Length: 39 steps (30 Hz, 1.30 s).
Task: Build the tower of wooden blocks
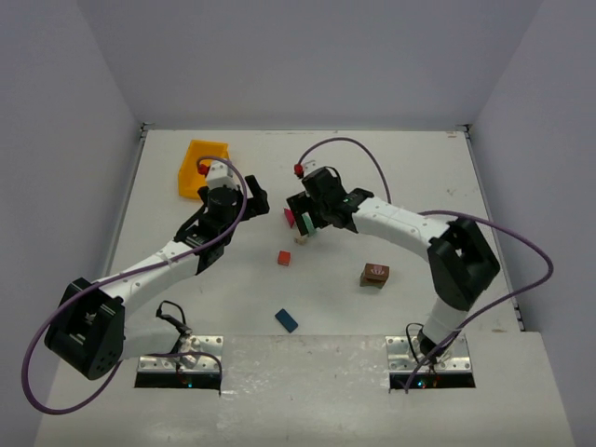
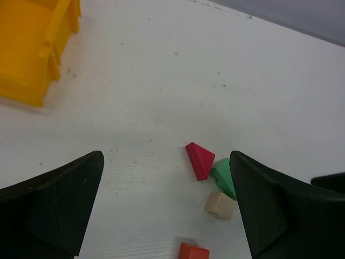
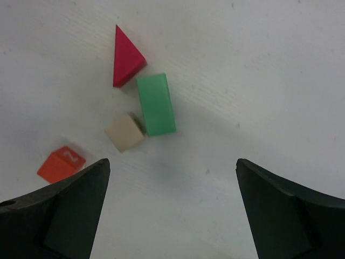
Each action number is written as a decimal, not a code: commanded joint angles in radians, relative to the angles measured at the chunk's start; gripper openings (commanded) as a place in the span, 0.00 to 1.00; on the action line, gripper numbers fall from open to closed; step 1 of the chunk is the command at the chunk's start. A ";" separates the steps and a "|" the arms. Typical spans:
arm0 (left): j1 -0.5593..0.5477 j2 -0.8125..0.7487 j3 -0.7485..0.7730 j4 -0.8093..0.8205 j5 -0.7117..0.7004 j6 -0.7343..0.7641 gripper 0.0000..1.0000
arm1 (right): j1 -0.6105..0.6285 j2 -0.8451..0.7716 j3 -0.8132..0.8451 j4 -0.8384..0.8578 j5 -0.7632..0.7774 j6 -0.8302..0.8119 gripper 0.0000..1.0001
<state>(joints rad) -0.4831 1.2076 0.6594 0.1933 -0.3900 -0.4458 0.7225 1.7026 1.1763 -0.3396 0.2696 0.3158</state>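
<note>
Six wood blocks (image 1: 284, 258) lie singly on the table (image 1: 419, 168). One magenta prism (image 3: 126, 56), one green brick (image 3: 156, 104) and one cream cube (image 3: 124, 132) cluster mid-table. One red cube (image 3: 61, 163) lies just nearer, one brown block (image 1: 374, 275) to the right, one blue brick (image 1: 286, 320) near. One yellow bin (image 1: 203, 168) sits far left. The left gripper (image 2: 165, 162) and right gripper (image 3: 172, 162) both gape, holding nothing. From above, the right one hides part of the green brick.
</note>
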 commanded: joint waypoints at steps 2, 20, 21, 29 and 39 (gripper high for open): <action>0.010 -0.026 -0.007 0.060 -0.022 0.005 1.00 | -0.036 0.173 0.163 0.049 -0.177 -0.087 0.99; 0.009 0.000 0.000 0.070 -0.024 0.007 1.00 | -0.059 0.347 0.239 0.040 -0.094 -0.060 0.95; 0.009 0.000 -0.001 0.071 -0.022 0.007 1.00 | -0.061 0.350 0.240 0.039 -0.096 -0.056 0.94; 0.010 0.006 0.000 0.072 -0.017 0.007 1.00 | -0.068 0.339 0.228 0.040 -0.074 -0.049 0.70; 0.009 0.013 -0.001 0.084 0.018 0.017 1.00 | -0.073 0.302 0.166 0.078 -0.145 -0.068 0.48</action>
<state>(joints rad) -0.4831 1.2146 0.6594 0.2166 -0.3955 -0.4418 0.6552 2.0453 1.3456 -0.3058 0.1441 0.2571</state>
